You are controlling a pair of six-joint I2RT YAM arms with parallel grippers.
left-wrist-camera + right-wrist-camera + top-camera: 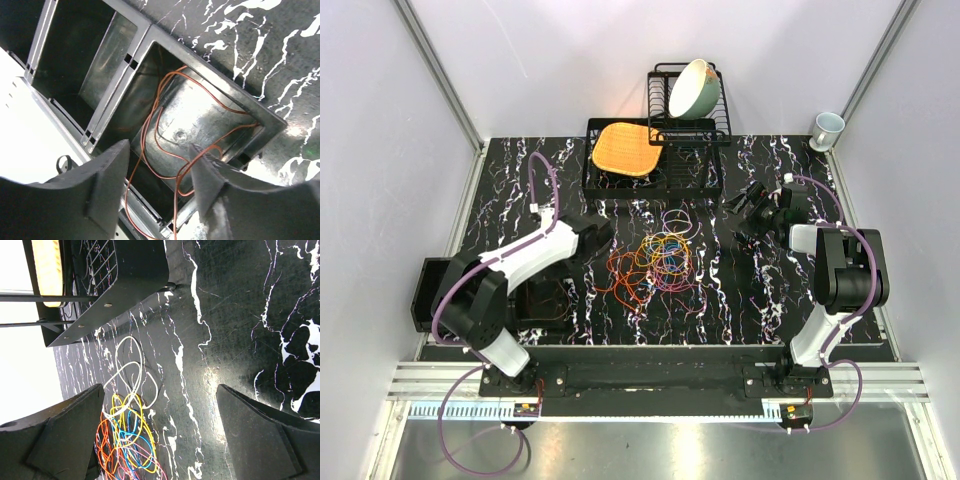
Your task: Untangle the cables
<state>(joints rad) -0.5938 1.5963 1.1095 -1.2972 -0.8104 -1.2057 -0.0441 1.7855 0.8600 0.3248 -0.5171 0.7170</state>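
**Q:** Fingers first: how do they stand?

**R:** Left fingers (116, 165) are parted, with nothing pinched between them. Right fingers (80, 415) are spread wide above the dark veined worktop (240, 315), holding nothing.

**Q:** Biggest things on that worktop?

**R:** At the top centre of the overhead frame stands a black dish rack (695, 165). A pale bowl (695, 88) is tilted on edge in it, and an orange woven plate (625, 147) lies on its left part.

**Q:** Where are the cables (655, 260)?

**R:** Most form a loose tangle of orange, yellow, blue and purple loops at the centre of the overhead frame, between the two arms. One orange cable (145, 140) lies apart, in a compartment of a black divided bin (220, 75). Its strands run toward the bottom of the left wrist frame between the fingers; whether one touches a fingertip, I cannot tell.

**Q:** Anything smaller?

**R:** A white cup (827, 128), upper right.
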